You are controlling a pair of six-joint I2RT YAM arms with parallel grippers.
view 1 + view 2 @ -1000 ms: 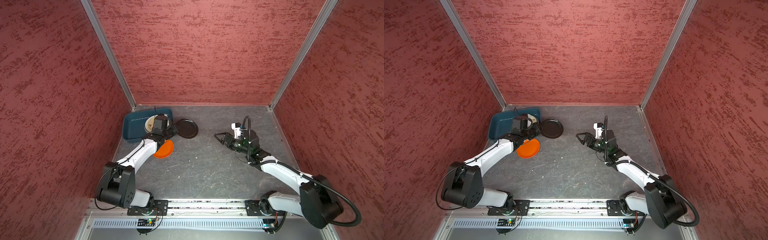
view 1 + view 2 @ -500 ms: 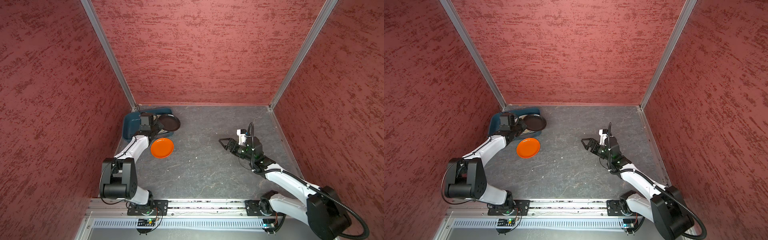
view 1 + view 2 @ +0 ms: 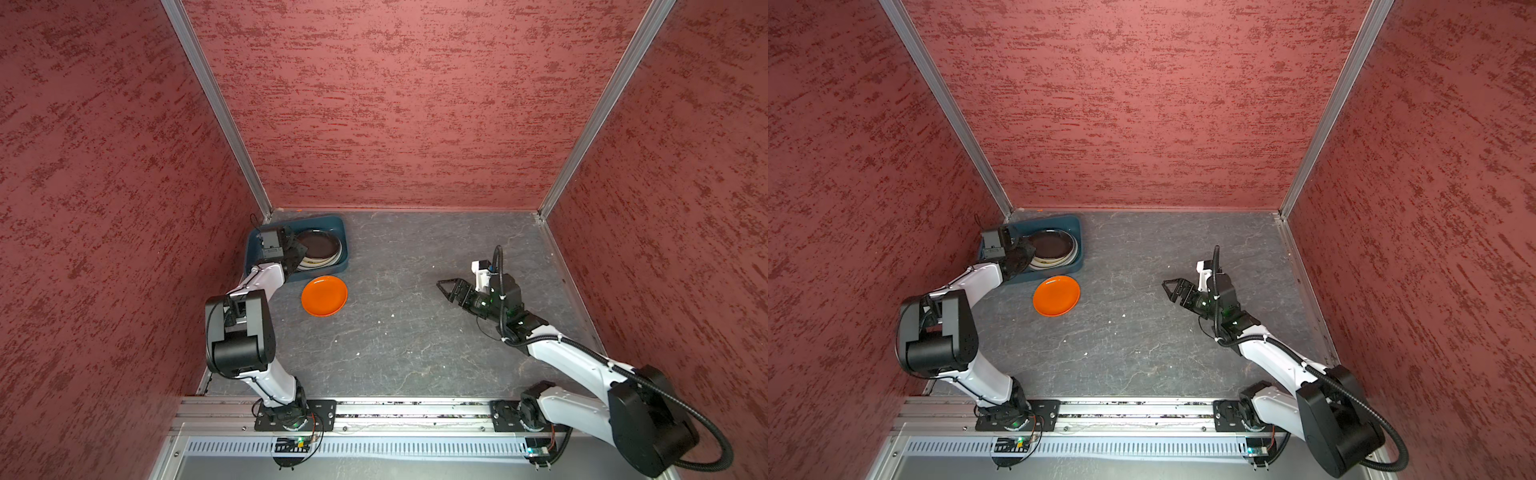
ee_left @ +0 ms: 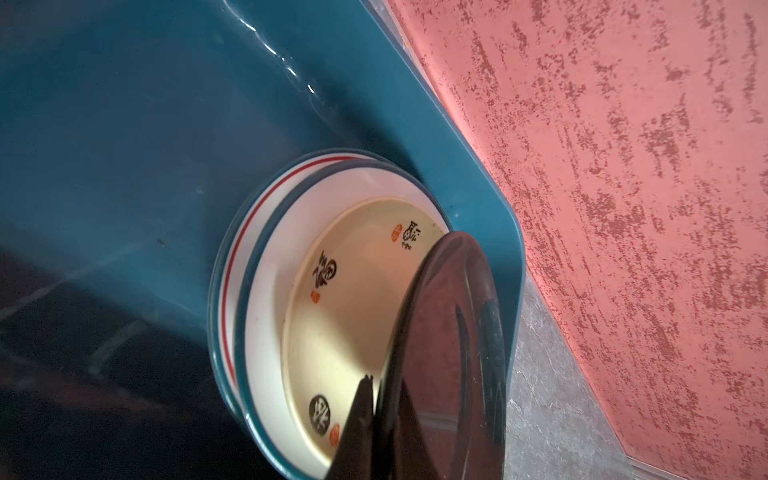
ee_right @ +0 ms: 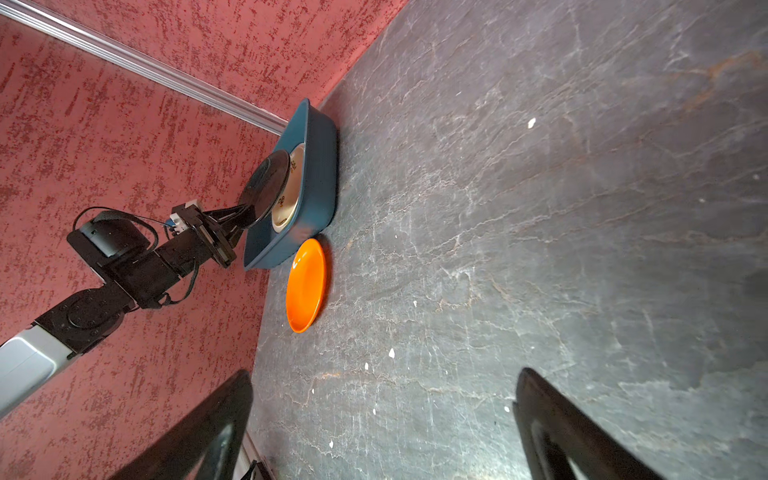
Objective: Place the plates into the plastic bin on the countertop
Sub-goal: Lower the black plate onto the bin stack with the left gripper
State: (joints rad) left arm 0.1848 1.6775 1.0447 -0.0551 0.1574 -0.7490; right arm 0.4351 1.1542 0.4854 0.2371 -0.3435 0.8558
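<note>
So over on the left, the left gripper (image 3: 299, 250) is clamped on the rim of the black plate (image 3: 316, 245), and that plate is now hanging over the bin (image 3: 332, 219) in the back left corner. A second ago it was already held in the air just right of the bin, so the carry-over is basically done. In the left wrist view it's tilted, with one edge up, above the stack of plates (image 4: 266, 332) already sitting in there. The top one of those is white with a teal rim and dark characters printed on it. So it isn't let go yet. My guess is it only needs lowering flat and then releasing.

Just in front of the bin is the orange plate (image 3: 324, 296), flat on the countertop and close to the bin's wall. The arm was covering part of it before, and now it's fully in the open. It looks like the only plate left outside.

Way off to the right, the right gripper (image 3: 448, 287) has pulled back a bit. Its jaws are wide apart, holding nothing, and pointing roughly toward the orange plate.
</note>
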